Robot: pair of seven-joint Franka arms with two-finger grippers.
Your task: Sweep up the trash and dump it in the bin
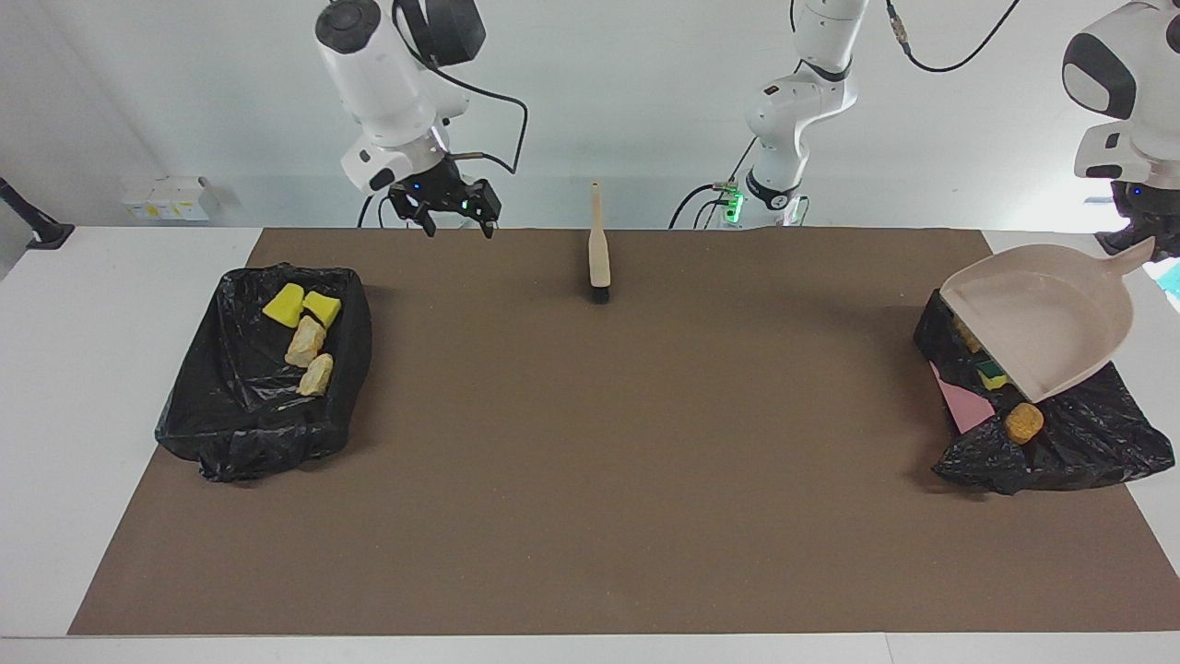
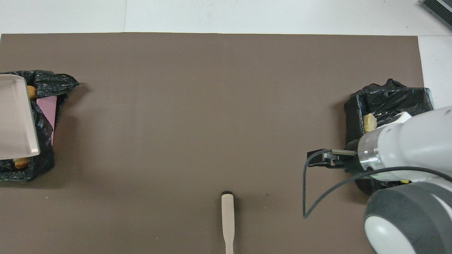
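Both views are evenly and brightly lit from above. Soft, faint shadows are cast on the brown mat beside each black bin bag. Focus is held sharp throughout; no glare is seen.
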